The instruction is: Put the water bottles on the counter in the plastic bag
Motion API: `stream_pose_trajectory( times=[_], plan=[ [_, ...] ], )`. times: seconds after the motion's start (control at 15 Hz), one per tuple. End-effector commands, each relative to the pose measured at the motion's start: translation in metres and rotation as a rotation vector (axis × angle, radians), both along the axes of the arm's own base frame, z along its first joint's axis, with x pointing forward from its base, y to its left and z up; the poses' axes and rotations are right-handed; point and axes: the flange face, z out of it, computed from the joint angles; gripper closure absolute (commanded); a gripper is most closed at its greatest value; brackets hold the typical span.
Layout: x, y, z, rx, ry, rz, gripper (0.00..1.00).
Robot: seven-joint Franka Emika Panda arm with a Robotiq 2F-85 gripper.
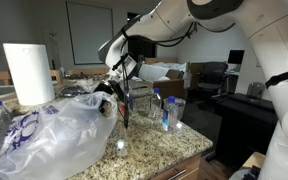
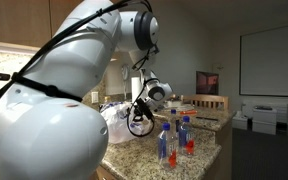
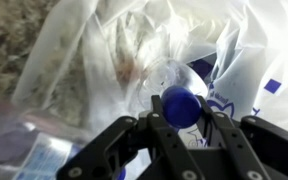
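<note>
Gripper (image 3: 186, 120) nearest us, clenched on a water bottle (image 3: 169, 75) — its blue cap (image 3: 181, 104) faces us, long axis running toward twelve o'clock into the plastic bag (image 3: 124, 40) we must fill

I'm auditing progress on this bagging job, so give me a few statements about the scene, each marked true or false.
1. The claw is closed on a blue-capped water bottle. True.
2. That water bottle is held over the plastic bag. True.
3. Every bottle is already in the bag. False: several bottles stand on the counter, beside the bag.
4. The paper-towel roll lies on its side. False: it stands upright behind the bag.
5. The plastic bag is opaque black. False: it is translucent whitish with blue print.
</note>
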Motion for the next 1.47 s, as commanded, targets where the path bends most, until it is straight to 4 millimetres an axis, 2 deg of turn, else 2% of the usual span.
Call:
stream_pose_trajectory(
  times=[0.0,0.07,0.2,0.33,0.67,0.87,1.27,1.4],
  plan=[
    [-0.01,0.039,0.0,0.092,0.035,0.156,0.9],
    [-0.014,0.046,0.004,0.091,0.043,0.178,0.9],
    [-0.02,0.055,0.012,0.064,0.046,0.195,0.39],
    [-0.022,0.056,0.024,0.015,0.001,0.187,0.35],
    [-0.023,0.047,0.074,-0.102,-0.165,0.18,0.05],
    [-0.019,0.033,0.093,-0.182,-0.22,0.124,0.0],
    [-0.023,-0.015,0.077,-0.261,-0.121,-0.028,0.0],
    [-0.028,-0.02,0.08,-0.292,-0.163,-0.059,0.0]
  ],
)
